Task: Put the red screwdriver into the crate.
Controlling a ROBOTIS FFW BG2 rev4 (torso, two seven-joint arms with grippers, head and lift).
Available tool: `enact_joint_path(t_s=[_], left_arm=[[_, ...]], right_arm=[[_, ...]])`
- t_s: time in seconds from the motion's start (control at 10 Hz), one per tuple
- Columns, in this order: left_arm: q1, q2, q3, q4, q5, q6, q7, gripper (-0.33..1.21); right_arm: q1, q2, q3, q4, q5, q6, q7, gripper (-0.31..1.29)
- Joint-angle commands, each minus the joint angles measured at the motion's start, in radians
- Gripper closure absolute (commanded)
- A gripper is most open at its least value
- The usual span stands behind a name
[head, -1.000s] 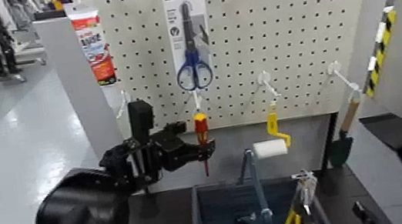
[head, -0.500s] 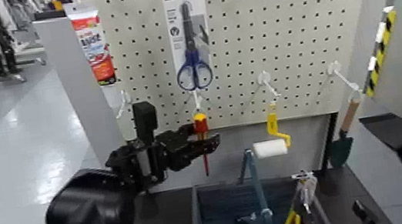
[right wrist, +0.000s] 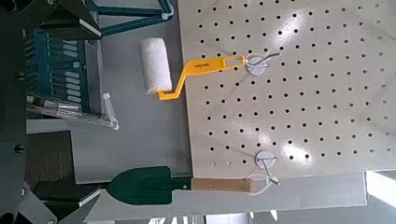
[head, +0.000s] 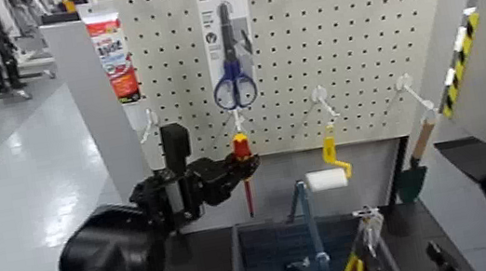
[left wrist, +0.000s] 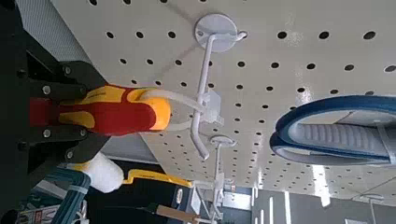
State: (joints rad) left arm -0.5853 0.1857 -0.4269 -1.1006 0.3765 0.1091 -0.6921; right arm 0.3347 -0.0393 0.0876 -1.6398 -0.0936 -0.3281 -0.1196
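**Left pincer closes in on the hanging screwdriver**

The red screwdriver (head: pixel 242 158) hangs on its white hook (left wrist: pixel 201 89) on the pegboard (head: pixel 353 34), shaft pointing straight down, well above the crate (head: pixel 248 269) and a bit to its left edge. Not off the hook yet.

What's changed: over the last sec. the left arm has slid in toward the board, so the left pincer (head: pixel 235 168), which sat slightly higher and off the handle, is now level w/ the red grip. In the left wrist view the handle (left wrist: pixel 103 109) sits between the dark fingers (left wrist: pixel 42 93), red part inside, yellow band sticking out toward the hook. Means the reach looks about done; grasp and lift-off come next, I'd say.

Pincer state: fingers bracket the handle on both sides, apparently touching it, gap approx. handle-width. Looks closed on it or nearly so, but can't confirm a firm clamp.

Right pincer: fingers wide open; its wrist cam faces the board by the yellow-handled paint roller (right wrist: pixel 177 73) and green trowel (right wrist: pixel 149 185). Arm idle at right.

Around: blue scissors (head: pixel 233 80) in their pack above the screwdriver.
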Motion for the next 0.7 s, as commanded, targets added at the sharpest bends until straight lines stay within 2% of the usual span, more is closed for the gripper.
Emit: enact_joint_path(t_s=[0.1, 0.4, 0.7], left_arm=[[0.007, 0.0, 0.004, -0.008, 0.007, -0.012, 0.0, 1.15], [0.045, 0.005, 0.017, -0.053, 0.016, -0.003, 0.0, 1.15], [0.122, 0.014, 0.066, -0.194, 0.018, 0.046, 0.014, 1.15]], right_arm=[[0.003, 0.001, -0.002, 0.0, 0.0, -0.002, 0.0, 0.13], [0.004, 0.001, -0.005, 0.0, 0.0, -0.002, 0.0, 0.13], [0.006, 0.002, -0.005, 0.0, 0.0, 0.0, 0.0, 0.13]])
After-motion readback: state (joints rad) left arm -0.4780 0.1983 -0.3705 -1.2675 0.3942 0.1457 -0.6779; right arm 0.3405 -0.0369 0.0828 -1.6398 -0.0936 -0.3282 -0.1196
